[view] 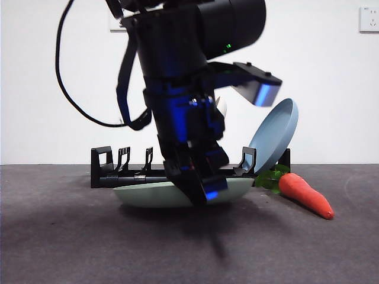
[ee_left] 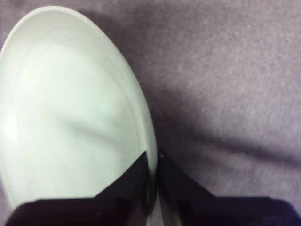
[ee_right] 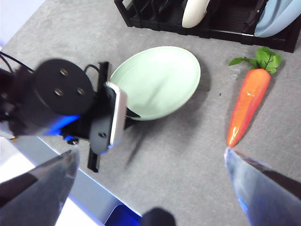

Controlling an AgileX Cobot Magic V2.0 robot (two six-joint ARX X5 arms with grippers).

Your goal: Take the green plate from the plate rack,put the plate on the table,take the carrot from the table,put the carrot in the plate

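The green plate [view: 148, 194] is held tilted, low over the table [view: 71, 248], just in front of the plate rack [view: 118, 168]. My left gripper [view: 204, 189] comes down from above and is shut on the plate's near rim [ee_left: 70, 108], one jaw over it and one under. The right wrist view shows this plate [ee_right: 157, 80] from high up, with the left arm [ee_right: 61, 101] at its edge. The carrot [view: 305, 194] lies on the table to the plate's right, leaves toward the rack. My right gripper [ee_right: 150, 155] hangs open well above the table, holding nothing.
A blue plate [view: 275, 133] leans in the rack's right end, close to the carrot's leaves [ee_right: 261, 59]. A cream plate [ee_right: 195, 12] stands in a slot beside it. The rack's left slots [view: 127, 158] hold nothing. A black cable [view: 65, 83] loops from the left arm.
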